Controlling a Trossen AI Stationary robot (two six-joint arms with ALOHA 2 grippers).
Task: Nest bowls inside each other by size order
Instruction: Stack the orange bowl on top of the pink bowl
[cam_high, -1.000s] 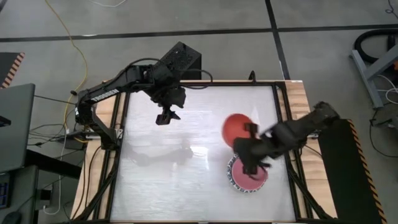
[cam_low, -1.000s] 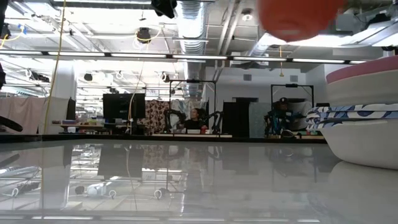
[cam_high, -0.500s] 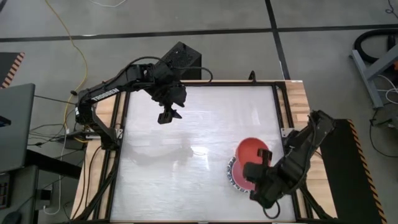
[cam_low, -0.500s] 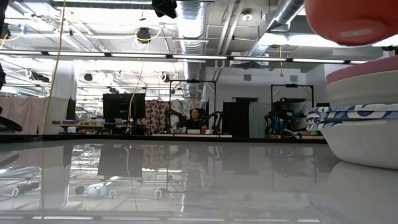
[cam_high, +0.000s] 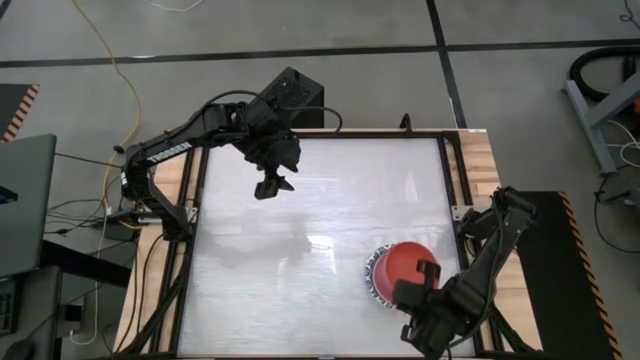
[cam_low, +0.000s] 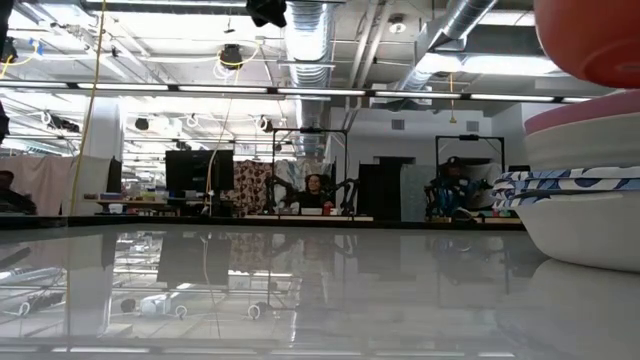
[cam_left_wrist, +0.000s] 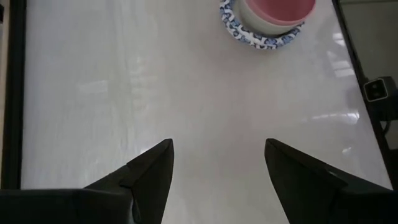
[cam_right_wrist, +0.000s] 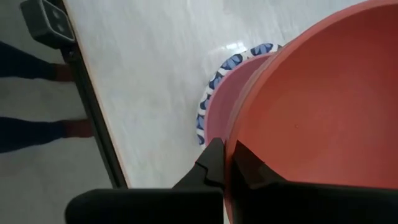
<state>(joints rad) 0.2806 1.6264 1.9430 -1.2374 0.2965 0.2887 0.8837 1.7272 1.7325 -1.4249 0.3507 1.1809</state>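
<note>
Red bowl (cam_high: 405, 267) has travelled from beside the stack to right over it since a second ago, carried by the right gripper (cam_high: 425, 283), whose fingers are pinched on the bowl's rim; the wrist view shows the rim wedged between them. From table level the bowl hangs just above the stack (cam_low: 585, 185), not yet seated. Left gripper (cam_high: 270, 186) hovers well apart from the stack, toward the far side of the table, fingers spread, holding nothing, same spot as before. Stack as seen: pink bowl (cam_left_wrist: 278, 11) on top, blue-rimmed bowl (cam_left_wrist: 258, 38) under it, more layers visible from the side, a cream-white one (cam_low: 590, 225) at the bottom. No loose bowls anywhere else on the table, so the task looks almost finished: what's left is lowering the red one into the pink one and letting go. Can't count every bowl in the stack. Table (cam_high: 280, 270) is white and glossy, reflecting the ceiling lights, with a dark frame around it. Beyond the stack the room is a big workshop: exposed ducts, strip lights, monitors, and people (cam_low: 316, 188) seated at far benches.
</note>
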